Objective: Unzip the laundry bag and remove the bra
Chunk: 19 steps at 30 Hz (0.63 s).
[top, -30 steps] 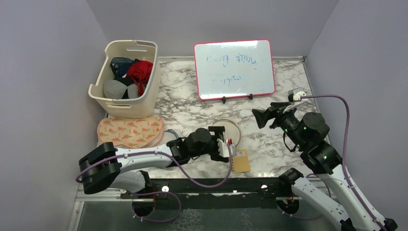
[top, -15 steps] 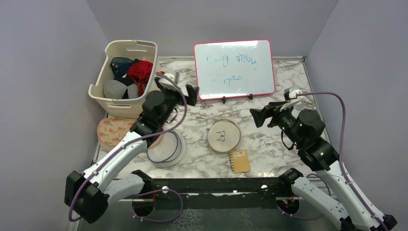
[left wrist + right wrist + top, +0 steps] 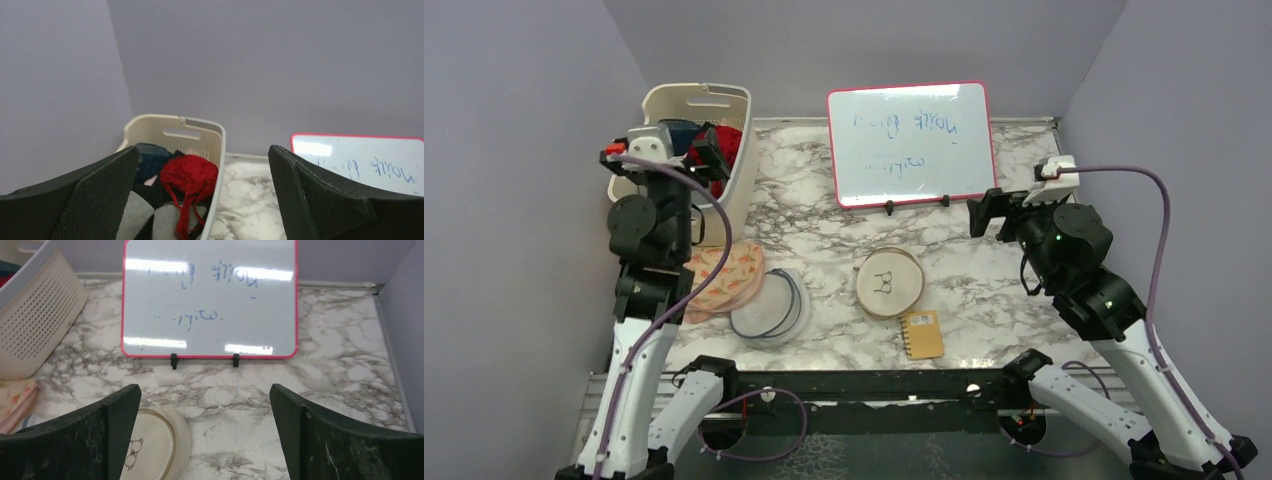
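Note:
The laundry bag (image 3: 889, 282) is a round drum with a tan top and a black bra icon. It lies on the marble table's middle and shows at the lower left of the right wrist view (image 3: 155, 445). The bra is in the basket. My left gripper (image 3: 707, 150) is open and empty, raised high over the basket's near rim, far left of the bag. In the left wrist view (image 3: 204, 152) its jaws stand wide apart. My right gripper (image 3: 984, 213) is open and empty, in the air right of and behind the bag, also wide apart in its wrist view (image 3: 205, 392).
A cream basket (image 3: 724, 200) of clothes, with a red garment (image 3: 189, 172), stands back left. A pink-framed whiteboard (image 3: 911, 143) stands at the back. A clear disc with a blue rim (image 3: 769, 305), an orange-patterned pad (image 3: 724, 275) and a small notebook (image 3: 922, 333) lie near the front.
My left arm has swung from low by the bag, up and left, to above the basket. My right gripper has shifted slightly right and up. The bag has not moved.

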Motion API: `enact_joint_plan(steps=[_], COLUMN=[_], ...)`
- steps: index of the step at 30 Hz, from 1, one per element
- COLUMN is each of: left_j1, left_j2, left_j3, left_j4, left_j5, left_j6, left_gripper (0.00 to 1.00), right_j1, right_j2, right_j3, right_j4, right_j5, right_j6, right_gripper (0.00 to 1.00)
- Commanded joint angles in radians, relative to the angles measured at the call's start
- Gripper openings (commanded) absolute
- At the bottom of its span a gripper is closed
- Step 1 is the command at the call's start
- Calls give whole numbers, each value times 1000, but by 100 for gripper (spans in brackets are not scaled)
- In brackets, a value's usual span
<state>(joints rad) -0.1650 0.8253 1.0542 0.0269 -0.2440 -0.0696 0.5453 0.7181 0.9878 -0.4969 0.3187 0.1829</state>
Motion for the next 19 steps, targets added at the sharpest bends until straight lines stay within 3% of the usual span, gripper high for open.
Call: enact_joint_plan(steps=[1, 15, 19], left_j1=[3, 2, 2], left_j2=[-112, -184, -180], left_j3=[42, 52, 45], left_j4=[-14, -82, -88], left_j5=[-77, -87, -69], left_j6=[149, 154, 136], left_gripper=[99, 99, 99], right_j1=[5, 5, 5], right_j2=[5, -6, -63], right_j3=[126, 154, 108], right_j4=[-44, 22, 55], right_j5=[225, 193, 109], right_j6=[-59, -58, -68], right_gripper=[100, 100, 100])
